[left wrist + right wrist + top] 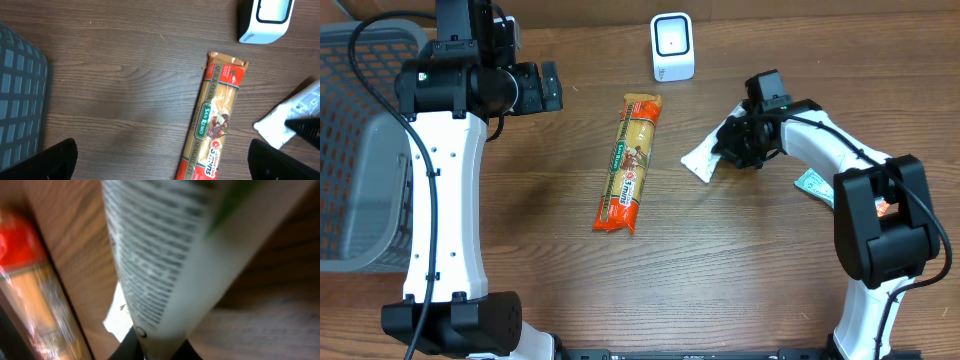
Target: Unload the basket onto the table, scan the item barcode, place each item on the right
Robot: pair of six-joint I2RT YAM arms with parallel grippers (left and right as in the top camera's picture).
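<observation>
My right gripper [735, 140] is shut on the middle of a white packet [700, 158] printed with small black text, right of the table's middle. In the right wrist view the packet [170, 255] fills the frame, pinched between the dark fingers at the bottom, where my right gripper [157, 347] shows. No barcode is visible on it. The white scanner [672, 47] stands at the back, apart from the packet. My left gripper [545, 87] hangs open and empty at the back left, its jaws wide apart over bare wood [162, 160].
A long orange spaghetti pack [629, 163] lies in the middle, also seen in the left wrist view [215, 120]. A grey mesh basket [360, 150] stands at the left edge. A small teal packet [812, 183] lies beside the right arm.
</observation>
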